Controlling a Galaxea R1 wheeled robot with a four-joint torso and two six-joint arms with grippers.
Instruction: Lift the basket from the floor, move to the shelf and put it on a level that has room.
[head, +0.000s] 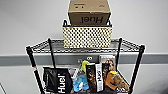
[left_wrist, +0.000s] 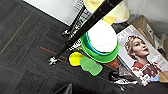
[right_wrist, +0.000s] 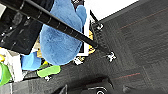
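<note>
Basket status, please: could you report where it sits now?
Basket on shelf's top level. Huel box sits in it. Lower tier crowded.

- We see a brown Huel box (head: 89, 12) up high.
- We see a black Huel bag (head: 58, 80) beside a blue soft toy (head: 80, 82).
- We see a magazine (left_wrist: 142, 53) beside green and white bowls (left_wrist: 102, 42).

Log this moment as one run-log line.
basket: on shelf top level | cardboard box: on basket | lower tier: crowded | grippers: cannot tell
</note>
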